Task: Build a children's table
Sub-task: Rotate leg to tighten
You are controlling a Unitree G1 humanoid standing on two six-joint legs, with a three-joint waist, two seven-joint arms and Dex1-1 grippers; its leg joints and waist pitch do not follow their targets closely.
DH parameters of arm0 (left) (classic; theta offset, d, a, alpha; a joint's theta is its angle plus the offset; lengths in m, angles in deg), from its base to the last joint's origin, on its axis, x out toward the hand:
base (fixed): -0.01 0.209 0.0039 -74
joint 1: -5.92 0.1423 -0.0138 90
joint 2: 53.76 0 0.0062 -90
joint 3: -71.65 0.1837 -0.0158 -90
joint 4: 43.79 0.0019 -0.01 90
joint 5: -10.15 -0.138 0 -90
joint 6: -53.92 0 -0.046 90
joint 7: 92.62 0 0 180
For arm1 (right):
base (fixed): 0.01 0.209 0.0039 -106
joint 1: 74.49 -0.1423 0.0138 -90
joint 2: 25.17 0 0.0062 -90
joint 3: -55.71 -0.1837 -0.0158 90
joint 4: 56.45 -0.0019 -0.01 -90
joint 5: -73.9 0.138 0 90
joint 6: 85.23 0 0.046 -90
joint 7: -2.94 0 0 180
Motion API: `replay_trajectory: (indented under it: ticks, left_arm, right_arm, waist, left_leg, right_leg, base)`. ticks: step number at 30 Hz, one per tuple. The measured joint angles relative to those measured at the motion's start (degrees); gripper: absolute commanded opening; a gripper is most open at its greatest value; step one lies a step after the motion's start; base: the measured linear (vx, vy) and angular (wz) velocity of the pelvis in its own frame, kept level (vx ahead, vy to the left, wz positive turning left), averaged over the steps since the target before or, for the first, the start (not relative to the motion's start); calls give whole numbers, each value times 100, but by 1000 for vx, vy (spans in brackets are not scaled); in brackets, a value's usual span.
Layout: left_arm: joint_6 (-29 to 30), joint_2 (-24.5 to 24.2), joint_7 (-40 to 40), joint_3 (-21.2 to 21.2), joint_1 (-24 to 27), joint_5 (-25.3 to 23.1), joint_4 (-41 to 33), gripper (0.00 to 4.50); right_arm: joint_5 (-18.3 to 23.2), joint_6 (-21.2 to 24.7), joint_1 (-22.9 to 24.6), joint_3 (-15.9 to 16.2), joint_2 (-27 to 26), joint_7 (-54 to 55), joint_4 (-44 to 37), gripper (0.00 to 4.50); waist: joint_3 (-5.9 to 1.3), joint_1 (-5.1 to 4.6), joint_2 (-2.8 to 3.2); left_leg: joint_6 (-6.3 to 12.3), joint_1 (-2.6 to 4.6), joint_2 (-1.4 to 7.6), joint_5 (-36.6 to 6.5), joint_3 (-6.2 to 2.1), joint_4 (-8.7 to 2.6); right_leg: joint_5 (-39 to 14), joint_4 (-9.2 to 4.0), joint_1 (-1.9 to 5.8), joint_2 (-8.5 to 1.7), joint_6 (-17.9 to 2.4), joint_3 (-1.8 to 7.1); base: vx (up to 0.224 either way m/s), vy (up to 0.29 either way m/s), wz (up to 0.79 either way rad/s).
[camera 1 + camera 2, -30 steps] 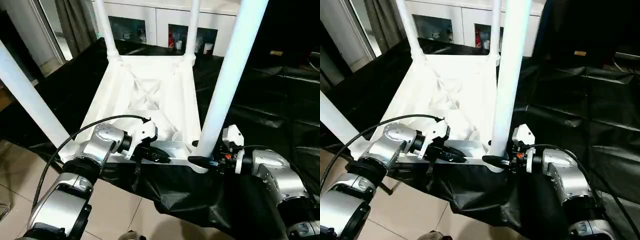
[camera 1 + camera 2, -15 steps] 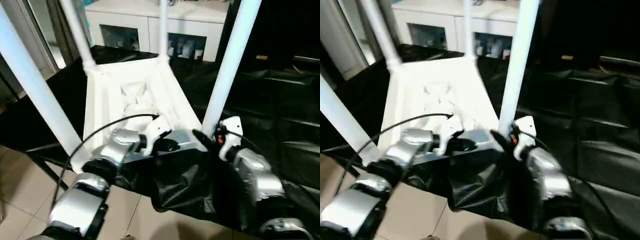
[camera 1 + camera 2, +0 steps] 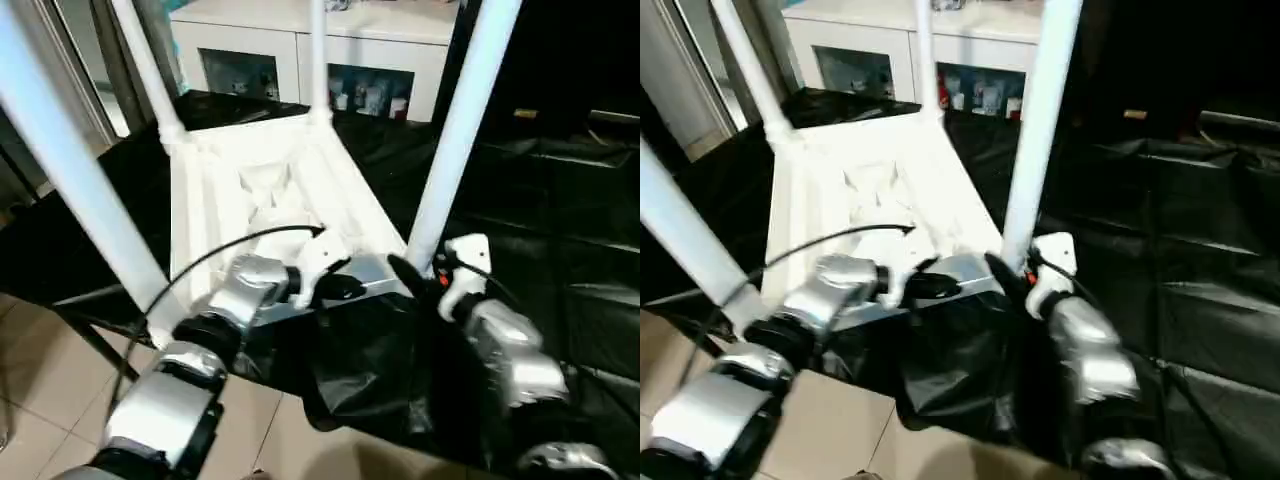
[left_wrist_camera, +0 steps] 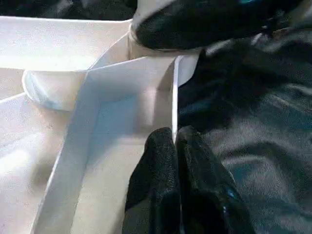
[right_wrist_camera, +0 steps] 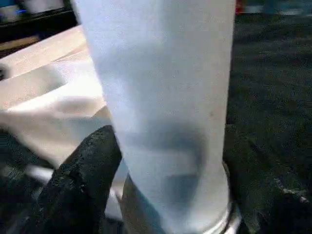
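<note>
Since a second ago the small white plastic children's table [image 3: 270, 190] has turned on the black cloth-covered surface [image 3: 540, 200], its near edge now slanting. It is lying upside down, four round white legs pointing up. The left gripper [image 4: 176, 146] is clenching the thin near rim between its black fingertips. The right gripper [image 3: 408, 272] is standing spread around the base of the near right leg [image 5: 161, 112], one finger [image 5: 83, 165] beside it
</note>
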Motion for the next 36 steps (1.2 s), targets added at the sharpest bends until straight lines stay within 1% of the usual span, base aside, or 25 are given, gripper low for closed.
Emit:
replay_trajectory:
  ticks: [3,5,8,10,11,14,15,18,20,21,23,25,28,29,33,34,36]
  left_arm:
    - [-33,-233,552,6,35,53,-92,0]
    - [-59,-383,863,6,61,101,-157,0]
    - [-100,-601,1316,13,80,171,-274,0]
    - [-132,-747,1592,37,115,246,-350,0]
    - [-140,-796,1680,44,126,260,-354,0]
    - [-133,-935,1989,68,149,261,-374,0]
    - [-129,-953,2082,73,179,260,-397,0]
    - [-76,-957,2236,104,196,261,-405,0]
    - [-65,-955,2266,126,214,261,-440,0]
    - [-59,-954,2271,137,222,261,-463,0]
    - [-45,-959,2291,161,238,268,-510,0]
    - [-39,-958,2304,165,245,278,-526,0]
    - [-39,-947,2315,163,247,281,-539,0]
    - [-39,-944,2308,163,247,281,-544,0]
    - [-39,-843,2137,164,252,261,-542,0]
    - [-49,-791,2037,162,251,258,-512,0]
    - [-73,-685,1574,102,234,232,-391,0]
  right_arm:
    - [143,185,25,232,459,-897,-177,359]
    - [214,234,27,324,608,-1326,-234,359]
    - [250,296,21,387,725,-1833,-336,359]
    - [261,317,1,463,852,-2206,-372,359]
    - [263,315,-7,510,890,-2328,-372,359]
    - [329,360,-38,636,989,-2674,-369,359]
    - [363,371,-39,692,1002,-2758,-369,335]
    - [366,371,-38,758,1004,-2874,-364,327]
    - [363,371,-37,774,998,-2907,-361,293]
    - [362,371,-37,774,995,-2919,-361,285]
    - [355,363,-30,770,1001,-2932,-362,276]
    - [357,368,-24,770,1017,-2965,-374,255]
    - [361,371,10,770,1039,-2979,-431,249]
    - [361,371,11,770,1042,-2979,-434,246]
    - [364,361,176,701,995,-2844,-585,243]
    - [348,338,201,684,967,-2727,-603,243]
    - [236,283,243,527,754,-2123,-585,239]
  waist:
    - [-4,37,13]
    - [-5,41,14]
    - [-8,46,11]
    - [-9,65,10]
    - [-9,75,10]
    - [-7,103,7]
    - [-6,110,7]
    - [1,112,-3]
    - [2,121,-5]
    - [3,129,-6]
    - [2,137,-5]
    - [2,149,-5]
    - [1,176,-5]
    - [1,182,-4]
    - [-1,266,-1]
    - [-5,274,8]
    - [-16,261,25]
  left_leg:
    - [2,-13,10,2,0,-8]
    - [29,-40,26,19,0,3]
    - [42,-131,30,10,0,59]
    - [57,-203,35,1,-1,101]
    - [62,-218,39,-2,-1,118]
    - [63,-216,43,-2,-1,144]
    - [60,-212,44,-1,-1,147]
    - [6,-198,45,-1,0,146]
    - [1,-193,45,1,1,146]
    - [0,-193,45,2,2,146]
    - [-2,-193,45,4,2,147]
    - [2,-194,45,6,2,146]
    - [26,-194,46,20,3,147]
    - [26,-194,46,20,3,147]
    - [19,-188,46,16,3,149]
    - [13,-186,47,13,3,150]
    - [-9,-166,46,7,3,151]
  right_leg:
    - [-19,4,-17,8,32,-5]
    - [-32,10,-42,18,30,-12]
    - [-61,90,-137,13,1,-11]
    - [-66,130,-208,12,-4,-11]
    - [-66,142,-221,12,-4,-11]
    - [-70,166,-221,9,-5,-10]
    - [-70,165,-215,8,-5,-8]
    - [-64,166,-199,6,-8,-7]
    - [-62,167,-191,5,-11,-7]
    - [-62,169,-191,3,-11,-7]
    - [-62,171,-190,3,-11,-7]
    - [-63,171,-191,3,-10,-7]
    - [-63,172,-193,3,-10,-9]
    - [-63,173,-193,3,-10,-9]
    - [-63,175,-189,3,-10,-9]
    - [-62,176,-186,2,-10,-9]
    - [-54,179,-169,2,-12,-7]
  base:
    - [0,0,0]
    - [0,0,0]
    - [0,0,0]
    - [0,0,0]
    - [0,0,0]
    - [0,0,0]
    - [0,0,0]
    - [0,0,0]
    - [0,0,0]
    - [0,0,0]
    - [0,0,0]
    - [0,0,0]
    - [0,0,0]
    - [0,0,0]
    - [0,0,0]
    - [0,0,0]
    - [0,0,0]
